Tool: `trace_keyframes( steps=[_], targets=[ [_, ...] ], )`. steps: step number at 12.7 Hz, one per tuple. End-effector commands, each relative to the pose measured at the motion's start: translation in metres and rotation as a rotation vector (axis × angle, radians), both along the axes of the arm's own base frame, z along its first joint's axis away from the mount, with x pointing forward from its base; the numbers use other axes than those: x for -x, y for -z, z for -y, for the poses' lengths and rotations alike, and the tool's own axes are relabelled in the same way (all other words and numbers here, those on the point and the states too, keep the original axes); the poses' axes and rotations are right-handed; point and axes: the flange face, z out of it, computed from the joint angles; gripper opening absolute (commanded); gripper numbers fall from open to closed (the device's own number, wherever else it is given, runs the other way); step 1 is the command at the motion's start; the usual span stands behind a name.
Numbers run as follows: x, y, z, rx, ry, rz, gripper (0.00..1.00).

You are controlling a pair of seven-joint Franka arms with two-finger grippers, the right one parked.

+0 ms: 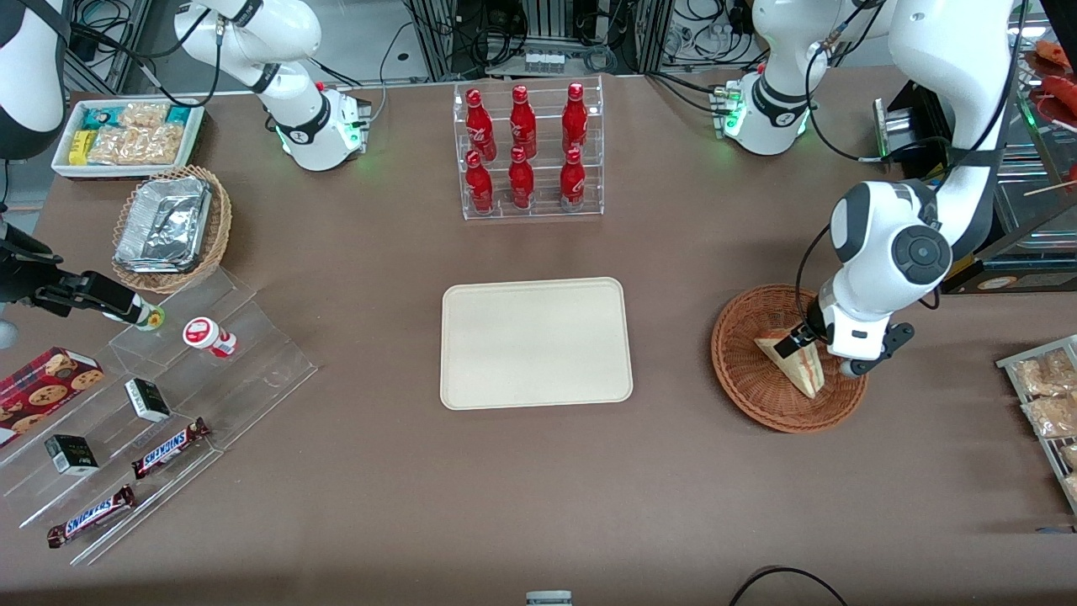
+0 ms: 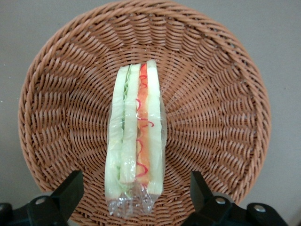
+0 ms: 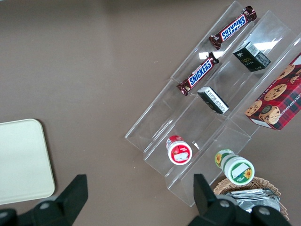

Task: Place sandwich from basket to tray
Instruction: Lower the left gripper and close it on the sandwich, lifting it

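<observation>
Wrapped sandwich wedge (image 2: pixel 136 141) lies in round reddish-brown wicker basket (image 2: pixel 221 94), filling edge up. Left arm's end effector (image 2: pixel 136 193) hovers directly over basket; fingers (image 2: pixel 70 188) spread wide, one either side of sandwich, neither touching it. Basket sits on brown tabletop (image 1: pixel 538 488) toward working arm's end; cream tray (image 1: pixel 536 342) at centre, well apart.

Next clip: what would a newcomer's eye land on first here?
Probably the gripper, open and poised over the sandwich, which lies in the basket toward the working arm's end. Then the bare tray mid-table, with the rack of red bottles farther from the camera.
</observation>
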Motion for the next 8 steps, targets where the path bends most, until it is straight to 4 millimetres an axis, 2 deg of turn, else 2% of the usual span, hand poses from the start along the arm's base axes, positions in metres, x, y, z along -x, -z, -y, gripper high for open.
trace_keyframes(
  steps=[1,4,5,6,7,8],
  targets=[
    [-0.0006,0.0145,0.0002,-0.013,-0.005,0.0,1.0],
    [-0.001,0.0238,-0.0005,-0.012,-0.007,0.0,0.99],
    [-0.0004,0.0237,-0.0006,-0.012,-0.007,-0.001,0.68],
    [-0.0004,0.0237,-0.0006,-0.012,-0.007,-0.001,0.25],
    [-0.0004,0.0237,-0.0006,-0.012,-0.007,-0.001,0.01],
    [-0.0003,0.023,-0.0006,-0.012,-0.007,-0.001,0.0]
  ],
)
